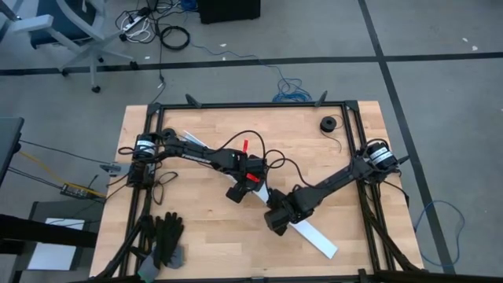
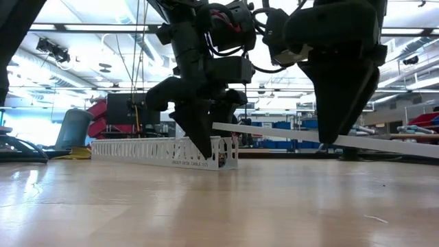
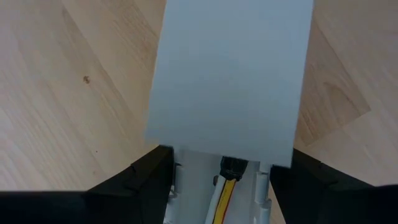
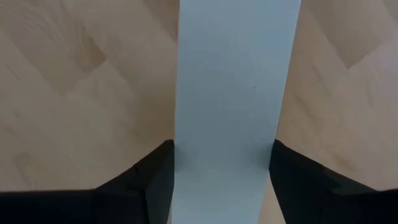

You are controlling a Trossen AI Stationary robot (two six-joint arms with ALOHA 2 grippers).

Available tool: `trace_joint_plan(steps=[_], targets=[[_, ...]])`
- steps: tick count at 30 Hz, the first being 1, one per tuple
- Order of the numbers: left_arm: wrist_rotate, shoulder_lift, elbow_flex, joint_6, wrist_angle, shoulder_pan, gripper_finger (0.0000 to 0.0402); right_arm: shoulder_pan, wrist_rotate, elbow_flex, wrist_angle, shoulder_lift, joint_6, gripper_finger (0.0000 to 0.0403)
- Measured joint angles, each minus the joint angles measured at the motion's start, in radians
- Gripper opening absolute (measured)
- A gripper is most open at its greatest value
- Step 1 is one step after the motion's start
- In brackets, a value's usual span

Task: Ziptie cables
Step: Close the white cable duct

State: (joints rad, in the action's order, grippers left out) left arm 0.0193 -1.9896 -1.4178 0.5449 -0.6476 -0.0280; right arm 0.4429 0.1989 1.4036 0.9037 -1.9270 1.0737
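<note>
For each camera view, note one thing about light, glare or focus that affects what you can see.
High view: even light, no strong shadows on the table. Low view: bright room behind turns both grippers into dark silhouettes; the tabletop shows soft glare. Left wrist view: the white strip is near and featureless, wires beneath sharper. Right wrist view: the strip fills the middle, its dark fingers soft-edged.

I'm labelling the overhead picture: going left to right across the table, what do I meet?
Black gloves → left hand → right hand → white strip's free end → black tape roll.
</note>
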Motion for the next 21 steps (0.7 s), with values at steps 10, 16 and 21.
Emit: trace_joint_plan(steps=[10, 16, 21], targets=[[0.000, 0.000, 0.000, -0.002, -0.003, 0.000, 0.0219, -0.037, -0.015, 0.000, -0.009, 0.000, -0.063, 0.0215], [0.000, 0.000, 0.000, -0.002, -0.002, 0.000, 0.0219, -0.039, -0.036, 0.000, -0.012, 0.000, -0.073, 0.0214], [0.000, 0.000, 0.000, -0.002, -0.002, 0.000, 0.0219, -0.039, -0.075, 0.000, -0.013, 0.000, -0.074, 0.0214]])
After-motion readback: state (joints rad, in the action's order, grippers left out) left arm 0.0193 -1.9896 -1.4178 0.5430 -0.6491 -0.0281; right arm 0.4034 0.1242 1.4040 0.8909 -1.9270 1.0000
